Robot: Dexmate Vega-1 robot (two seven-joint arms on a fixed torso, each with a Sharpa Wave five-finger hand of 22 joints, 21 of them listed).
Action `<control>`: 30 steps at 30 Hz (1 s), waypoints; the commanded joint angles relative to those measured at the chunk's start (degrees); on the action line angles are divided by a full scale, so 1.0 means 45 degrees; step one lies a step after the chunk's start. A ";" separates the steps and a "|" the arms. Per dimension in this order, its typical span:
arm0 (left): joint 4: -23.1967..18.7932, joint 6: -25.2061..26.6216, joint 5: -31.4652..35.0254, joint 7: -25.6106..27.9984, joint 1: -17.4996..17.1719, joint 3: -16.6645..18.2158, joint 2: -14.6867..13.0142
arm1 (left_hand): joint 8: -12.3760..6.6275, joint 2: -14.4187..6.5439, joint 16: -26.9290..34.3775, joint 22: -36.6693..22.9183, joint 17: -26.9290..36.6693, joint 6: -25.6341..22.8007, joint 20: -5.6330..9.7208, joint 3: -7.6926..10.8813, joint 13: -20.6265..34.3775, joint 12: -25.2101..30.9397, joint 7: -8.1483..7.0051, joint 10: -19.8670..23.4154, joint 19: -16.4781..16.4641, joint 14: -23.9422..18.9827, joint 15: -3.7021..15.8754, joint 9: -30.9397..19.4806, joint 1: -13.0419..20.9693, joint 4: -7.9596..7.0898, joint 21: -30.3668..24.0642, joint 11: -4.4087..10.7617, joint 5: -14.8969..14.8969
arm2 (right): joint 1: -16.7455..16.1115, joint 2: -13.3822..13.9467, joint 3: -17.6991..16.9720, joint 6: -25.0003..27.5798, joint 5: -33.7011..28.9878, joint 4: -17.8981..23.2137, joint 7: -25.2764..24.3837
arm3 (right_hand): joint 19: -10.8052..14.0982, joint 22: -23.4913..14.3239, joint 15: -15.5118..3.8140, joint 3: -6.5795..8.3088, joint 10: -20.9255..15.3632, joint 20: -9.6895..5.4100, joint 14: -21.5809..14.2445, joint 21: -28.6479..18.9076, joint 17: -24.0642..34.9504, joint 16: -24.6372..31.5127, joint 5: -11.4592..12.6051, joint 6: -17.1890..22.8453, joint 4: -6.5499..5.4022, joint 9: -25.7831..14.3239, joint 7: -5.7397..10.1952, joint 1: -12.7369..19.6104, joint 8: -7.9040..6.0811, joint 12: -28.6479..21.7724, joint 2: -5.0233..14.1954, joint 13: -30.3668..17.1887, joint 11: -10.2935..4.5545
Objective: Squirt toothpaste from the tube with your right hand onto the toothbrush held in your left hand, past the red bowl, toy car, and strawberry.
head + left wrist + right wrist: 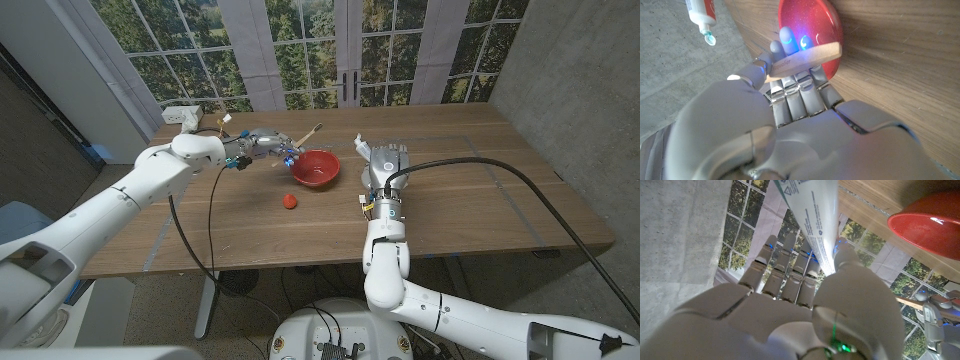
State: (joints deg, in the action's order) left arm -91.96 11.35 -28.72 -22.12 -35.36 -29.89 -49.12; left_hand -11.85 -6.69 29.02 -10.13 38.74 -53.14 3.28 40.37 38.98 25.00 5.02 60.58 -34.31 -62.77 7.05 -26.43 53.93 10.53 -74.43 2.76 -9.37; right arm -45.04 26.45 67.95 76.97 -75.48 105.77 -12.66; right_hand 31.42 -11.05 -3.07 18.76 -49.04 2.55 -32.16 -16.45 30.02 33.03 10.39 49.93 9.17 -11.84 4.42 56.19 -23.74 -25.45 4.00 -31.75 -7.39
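1. Toothpaste is carried in a white plastic tube with printed lettering (812, 225), which is gripped by the right hand (384, 166); in the right wrist view the tube is seen pinned between the thumb and the other fingers (790, 265) and running out past the fingertips.
2. The left hand (258, 145) is closed around a pale wooden toothbrush (305, 135), whose handle is seen in the left wrist view lying across the fingers (790, 47).
3. In the head view the toothbrush is seen sticking out slantwise beyond the left hand's fingers, towards the right hand.
4. A round shiny red bowl (315, 167) is placed on the brown wooden table (480, 200) between the two hands, just beside the left fingertips and near the right hand.
5. A small red strawberry (289, 201) is seen on the table on the near side of the bowl, apart from both hands.
6. In the left wrist view the open tip of the tube (702, 17) is seen apart from the toothbrush, not touching it.
7. The toy car cannot be made out clearly.
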 commanded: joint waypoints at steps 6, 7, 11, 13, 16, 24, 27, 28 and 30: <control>-0.0073 0.0372 -0.0089 -0.0184 0.0126 -0.0130 -0.0034 | 0.0020 -0.0537 -0.0007 -0.0035 0.0047 -0.0126 0.1234 0.0245 0.0070 0.0007 0.0023 0.1569 0.0041 -0.0904 0.1400 -0.0067 0.0504 -0.0090 -0.0097 0.1424 -0.0073 | -0.1140 -0.0188 -0.1708 -0.2078 -0.3146 -0.0222 0.1820 | 0.0049 -0.0039 -0.1835 0.0077 -0.0144 -0.0085 -0.0057 -0.0075 0.0002 -0.0036 -0.0026 0.0079 -0.0028 -0.0062 0.0052 0.0148 -0.0059 0.0049 0.0034 -0.0041 -0.0080; -0.0065 0.0398 -0.0092 -0.0215 0.0143 -0.0147 -0.0035 | 0.0022 -0.0538 -0.0001 -0.0035 0.0054 -0.0129 0.1240 0.0248 0.0057 0.0001 0.0026 0.1582 0.0043 -0.0912 0.1399 -0.0065 0.0504 -0.0090 -0.0097 0.1428 -0.0073 | -0.1230 -0.0223 -0.1845 -0.2230 -0.3321 -0.0233 0.1909 | 0.0045 -0.0039 -0.1828 0.0075 -0.0147 -0.0084 -0.0059 -0.0075 0.0003 -0.0039 -0.0027 0.0079 -0.0035 -0.0062 0.0052 0.0141 -0.0059 0.0057 0.0038 -0.0034 -0.0045; -0.0015 0.0470 -0.0078 -0.0267 0.0201 -0.0205 -0.0012 | 0.0028 -0.0537 -0.0009 -0.0033 0.0044 -0.0131 0.1228 0.0252 0.0081 -0.0006 0.0031 0.1562 0.0040 -0.0919 0.1400 -0.0060 0.0504 -0.0090 -0.0107 0.1418 -0.0071 | -0.1598 -0.0372 -0.2383 -0.2838 -0.3920 -0.0267 0.2133 | 0.0052 -0.0039 -0.1832 0.0080 -0.0163 -0.0092 -0.0067 -0.0081 0.0005 -0.0046 -0.0028 0.0075 -0.0042 -0.0063 0.0056 0.0144 -0.0057 0.0066 0.0059 -0.0032 -0.0051; 0.0010 0.0503 -0.0070 -0.0294 0.0227 -0.0232 -0.0005 | 0.0030 -0.0536 -0.0011 -0.0033 0.0047 -0.0129 0.1230 0.0256 0.0092 -0.0008 0.0013 0.1563 0.0037 -0.0916 0.1398 -0.0062 0.0503 -0.0090 -0.0113 0.1413 -0.0070 | -0.1777 -0.0469 -0.2642 -0.3104 -0.4163 -0.0274 0.2230 | 0.0038 -0.0039 -0.1828 0.0076 -0.0190 -0.0098 -0.0082 -0.0077 0.0018 -0.0033 -0.0029 0.0076 -0.0052 -0.0063 0.0068 0.0137 -0.0057 0.0057 0.0073 -0.0039 -0.0057; 0.0048 0.0531 -0.0073 -0.0324 0.0248 -0.0257 0.0009 | 0.0030 -0.0538 -0.0020 -0.0032 0.0042 -0.0129 0.1215 0.0259 0.0072 -0.0026 0.0023 0.1569 0.0048 -0.0911 0.1397 -0.0066 0.0500 -0.0094 -0.0115 0.1440 -0.0070 | -0.2020 -0.0601 -0.2989 -0.3483 -0.4469 -0.0283 0.2297 | 0.0045 -0.0038 -0.1814 0.0070 -0.0223 -0.0104 -0.0097 -0.0084 0.0021 -0.0037 -0.0032 0.0099 -0.0073 -0.0063 0.0060 0.0113 -0.0065 0.0051 0.0091 -0.0051 -0.0063; 0.0067 0.0612 -0.0065 -0.0427 0.0314 -0.0320 0.0009 | 0.0041 -0.0538 -0.0016 -0.0030 0.0057 -0.0117 0.1234 0.0272 0.0072 -0.0045 0.0043 0.1588 0.0072 -0.0926 0.1398 -0.0074 0.0497 -0.0095 -0.0122 0.1422 -0.0069 | -0.2170 -0.1057 -0.3607 -0.4527 -0.5310 -0.0478 0.2697 | 0.0057 -0.0037 -0.1835 0.0065 -0.0234 -0.0120 -0.0096 -0.0097 0.0016 -0.0068 -0.0037 0.0121 -0.0059 -0.0063 0.0051 0.0122 -0.0072 0.0083 0.0082 -0.0042 -0.0036; 0.0060 0.0720 -0.0044 -0.0523 0.0385 -0.0382 -0.0008 | 0.0043 -0.0536 -0.0037 -0.0029 0.0040 -0.0114 0.1232 0.0277 0.0063 -0.0047 0.0042 0.1619 0.0059 -0.0907 0.1399 -0.0078 0.0497 -0.0093 -0.0131 0.1426 -0.0069 | -0.2161 -0.1187 -0.3771 -0.4859 -0.5567 -0.0559 0.2814 | 0.0053 -0.0037 -0.1853 0.0070 -0.0227 -0.0128 -0.0083 -0.0098 0.0015 -0.0083 -0.0036 0.0118 -0.0048 -0.0063 0.0066 0.0140 -0.0069 0.0092 0.0085 -0.0051 -0.0048; 0.0079 0.0746 -0.0051 -0.0588 0.0421 -0.0406 -0.0001 | 0.0042 -0.0536 -0.0036 -0.0028 0.0041 -0.0122 0.1230 0.0278 0.0079 -0.0043 0.0054 0.1610 0.0054 -0.0910 0.1400 -0.0077 0.0497 -0.0093 -0.0134 0.1427 -0.0068 | -0.2150 -0.1233 -0.3818 -0.4946 -0.5673 -0.0604 0.2862 | 0.0047 -0.0036 -0.1850 0.0070 -0.0221 -0.0133 -0.0084 -0.0097 0.0015 -0.0086 -0.0037 0.0111 -0.0052 -0.0063 0.0064 0.0137 -0.0066 0.0096 0.0091 -0.0056 -0.0052; 0.0132 0.0798 -0.0066 -0.0704 0.0496 -0.0455 0.0026 | 0.0040 -0.0536 -0.0023 -0.0027 0.0055 -0.0117 0.1224 0.0282 0.0084 -0.0039 0.0039 0.1626 0.0052 -0.0927 0.1400 -0.0088 0.0499 -0.0090 -0.0137 0.1428 -0.0068 | -0.2134 -0.1274 -0.3904 -0.5152 -0.5843 -0.0649 0.2954 | 0.0048 -0.0036 -0.1851 0.0070 -0.0206 -0.0137 -0.0096 -0.0099 0.0022 -0.0079 -0.0037 0.0110 -0.0055 -0.0063 0.0073 0.0138 -0.0065 0.0103 0.0100 -0.0063 -0.0088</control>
State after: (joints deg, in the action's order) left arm -91.83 13.88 -28.99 -23.83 -34.22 -31.05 -49.14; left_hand -11.84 -6.48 29.02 -10.14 38.76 -53.14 3.28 40.64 39.16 24.60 5.02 60.89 -34.31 -62.76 7.06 -26.72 54.14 10.53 -74.85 2.45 -9.29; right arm -53.77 22.74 53.92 60.54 -95.76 103.97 -2.16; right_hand 31.72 -11.05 -3.07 18.92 -49.76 2.25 -32.15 -16.59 30.02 32.77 10.37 50.24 9.00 -11.85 4.74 56.51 -23.67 -25.20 4.32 -31.72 -7.68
